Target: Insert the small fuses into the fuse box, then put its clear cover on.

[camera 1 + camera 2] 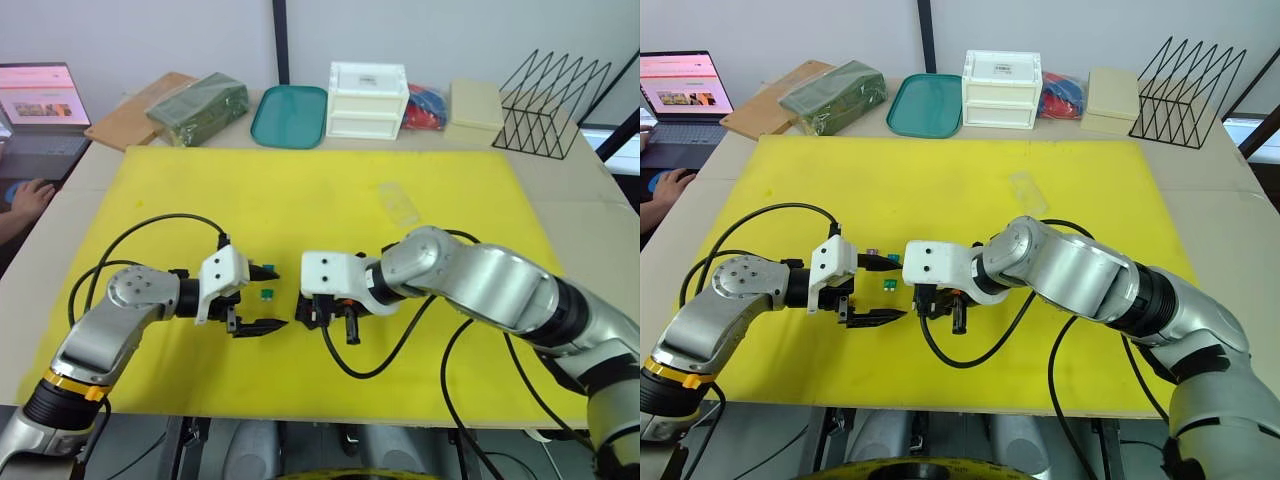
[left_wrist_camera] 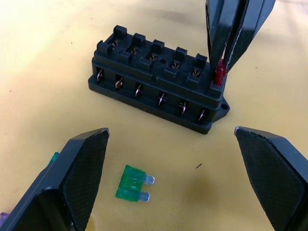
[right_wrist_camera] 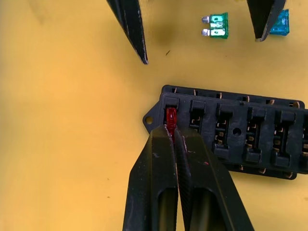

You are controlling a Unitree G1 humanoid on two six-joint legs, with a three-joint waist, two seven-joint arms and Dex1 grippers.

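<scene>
The jaws of the right gripper (image 3: 172,134) are clenched on the red fuse (image 3: 170,117), which is held at the end slot of the fuse box (image 2: 156,89). The left gripper's (image 2: 171,159) jaws are spread wide, nothing between them. The fuse box is seen on the yellow mat (image 1: 300,190), under the right gripper, at mat centre. The green fuse (image 2: 132,183) is found just beside it, toward nine o'clock. The clear cover (image 1: 399,202) lies toward one o'clock, well apart.
</scene>
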